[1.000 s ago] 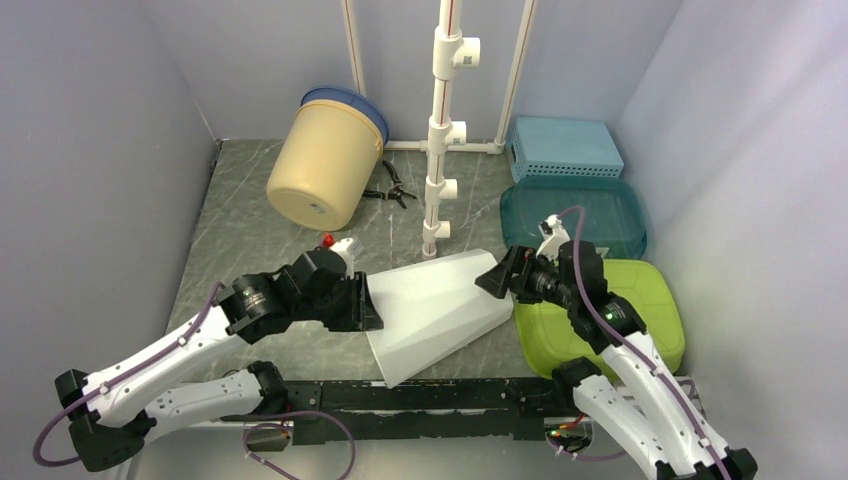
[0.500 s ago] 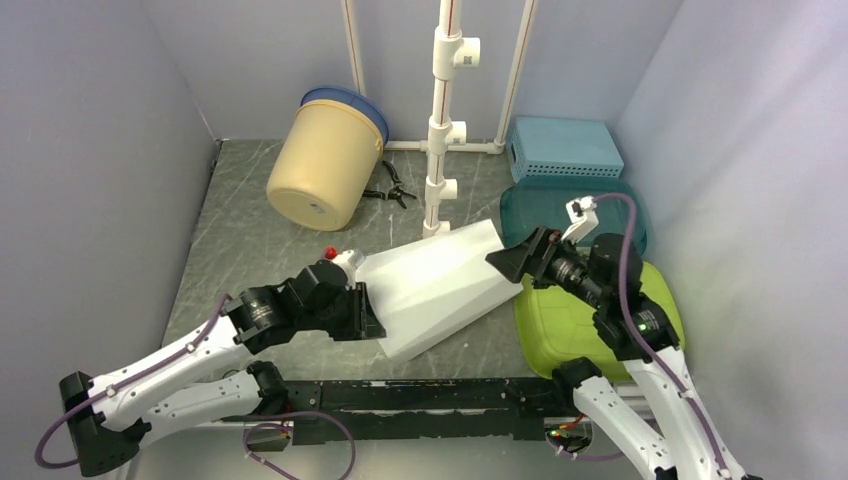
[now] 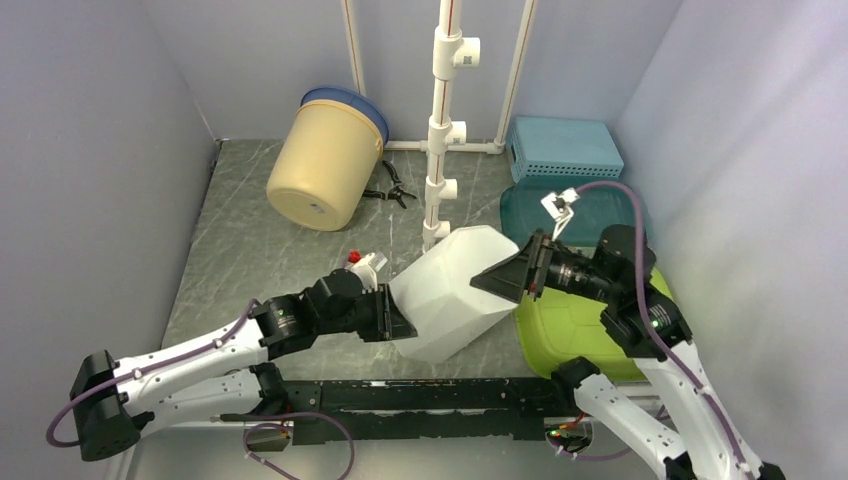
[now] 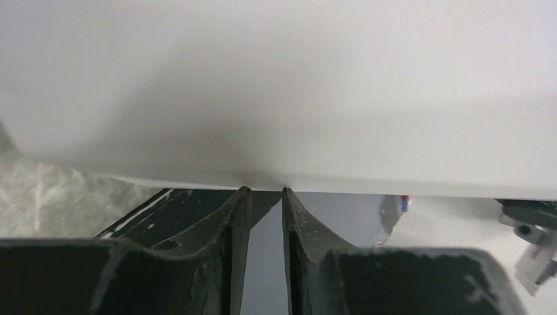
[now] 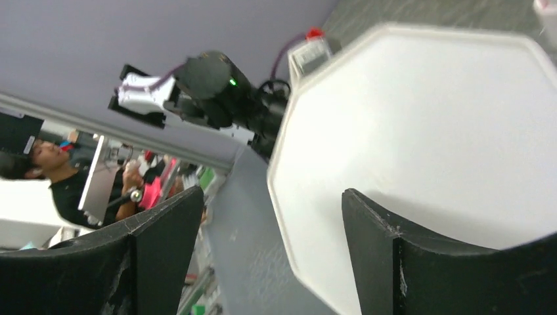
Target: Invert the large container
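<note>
White container [image 3: 450, 290], large, plastic, eight-sided in outline: stood tilted near the middle of the worktop [image 3: 250, 250], just in front of the pipe stand, lower end toward the front rail, upper end raised toward the right arm; whether the lower end rested on the worktop could not be told. Left pincer [image 3: 398, 322]: at the container's lower left edge; in the left wrist view its fingers [image 4: 230, 249] were drawn almost together, tips at the thin white rim. Right pincer [image 3: 497, 281]: at the container's upper right side, jaws spread wide; in the right wrist view one finger [image 5: 407, 262] lay across the white face and the other stood clear of it; contact could not be told. Cream bucket [image 3: 322, 170] with blue lid: on its side, back left. Black pliers [image 3: 390, 190]: just right of the bucket. White pipe stand [image 3: 440, 130]: upright, back centre. Teal perforated box [image 3: 563, 148]: back right. Teal tray [image 3: 600, 210]: in front of the box. Green tray [image 3: 565, 330]: nearest on the right, partly under the right arm
</note>
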`<action>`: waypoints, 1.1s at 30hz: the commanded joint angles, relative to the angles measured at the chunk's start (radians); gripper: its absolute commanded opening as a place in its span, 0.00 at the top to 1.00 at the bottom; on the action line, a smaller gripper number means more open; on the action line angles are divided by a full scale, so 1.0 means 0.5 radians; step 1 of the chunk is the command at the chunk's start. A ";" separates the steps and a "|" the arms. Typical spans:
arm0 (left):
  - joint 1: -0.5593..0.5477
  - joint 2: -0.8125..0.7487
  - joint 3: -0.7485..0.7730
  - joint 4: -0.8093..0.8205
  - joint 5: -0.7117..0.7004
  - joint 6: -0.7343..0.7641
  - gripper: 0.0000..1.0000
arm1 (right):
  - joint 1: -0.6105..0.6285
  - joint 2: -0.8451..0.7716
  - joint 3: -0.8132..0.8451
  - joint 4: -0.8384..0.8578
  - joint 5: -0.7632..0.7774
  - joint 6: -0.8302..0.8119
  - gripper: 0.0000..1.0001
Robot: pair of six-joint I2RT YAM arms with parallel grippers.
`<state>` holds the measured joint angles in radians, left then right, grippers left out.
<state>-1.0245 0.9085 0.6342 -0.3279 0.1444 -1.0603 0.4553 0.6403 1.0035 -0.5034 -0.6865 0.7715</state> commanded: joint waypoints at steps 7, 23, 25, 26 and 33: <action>-0.047 -0.239 0.020 -0.024 -0.236 -0.114 0.69 | 0.842 0.383 0.115 -0.133 0.636 -0.046 0.17; -0.048 -0.256 0.387 -0.711 -0.428 0.143 0.46 | 0.954 0.134 0.308 -1.147 2.545 0.011 0.00; -0.047 -0.240 0.437 -0.741 -0.432 0.177 0.45 | 0.952 0.182 0.266 -1.152 2.461 0.016 0.00; -0.047 -0.239 0.456 -0.754 -0.434 0.189 0.44 | 0.952 0.208 0.242 -1.127 2.400 0.035 0.00; -0.047 -0.308 0.589 -0.906 -0.438 0.230 0.43 | 0.954 0.303 0.084 -0.632 1.911 0.009 0.00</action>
<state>-1.0443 0.7856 0.8570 -0.7147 -0.0513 -0.9806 0.9283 0.7620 1.0916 -0.8860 0.3813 0.7868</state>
